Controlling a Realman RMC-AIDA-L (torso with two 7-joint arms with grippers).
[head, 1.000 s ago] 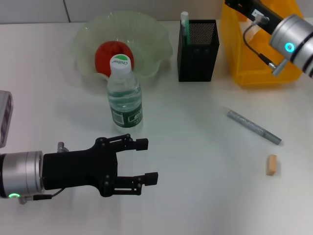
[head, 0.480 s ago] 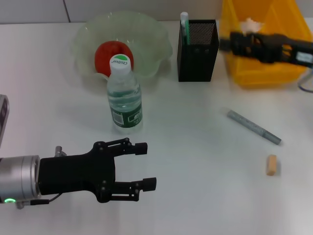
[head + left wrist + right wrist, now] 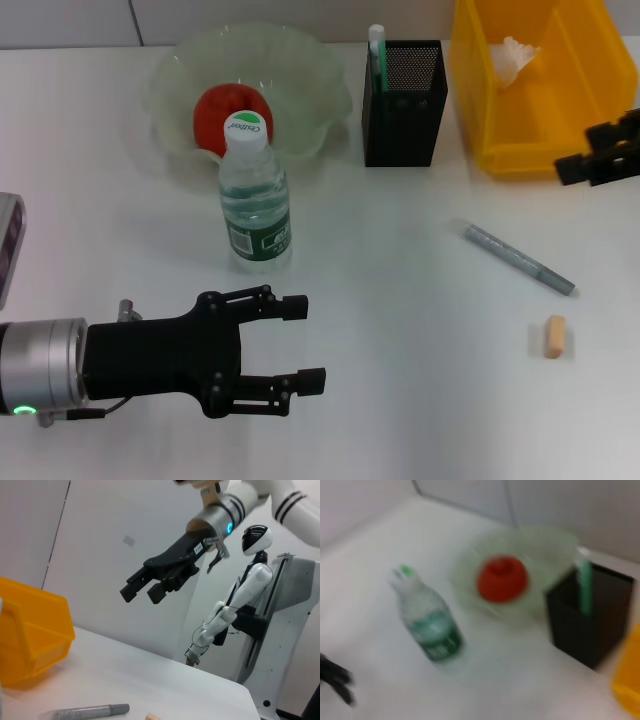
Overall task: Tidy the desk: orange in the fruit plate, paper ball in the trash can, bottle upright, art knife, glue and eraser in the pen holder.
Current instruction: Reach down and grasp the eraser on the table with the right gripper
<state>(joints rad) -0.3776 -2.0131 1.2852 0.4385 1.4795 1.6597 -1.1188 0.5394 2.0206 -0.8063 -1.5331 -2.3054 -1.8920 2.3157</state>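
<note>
The left pincer [image 3: 300,342] hangs low over the near part of the white worktop [image 3: 400,400], its black fingers spread apart and gripping nothing, just in front of the bottle [image 3: 255,195], which stands upright with its green-and-white cap on. Behind the bottle the orange [image 3: 228,112] sits in the pale green fruit plate [image 3: 310,80]. Next along, the black mesh pen holder [image 3: 405,100] has a green-and-white stick standing in its left corner. The yellow trash can [image 3: 530,140] holds the white paper ball [image 3: 520,55] at its left wall. Over at the right edge, the right pincer [image 3: 600,155] hovers just in front of the trash can; in the left wrist view its fingers are parted and empty [image 3: 145,587]. Out on the worktop, the grey art knife [image 3: 520,260] lies at a slant, and the small tan eraser [image 3: 554,337] rests a little nearer, apart from it.
</note>
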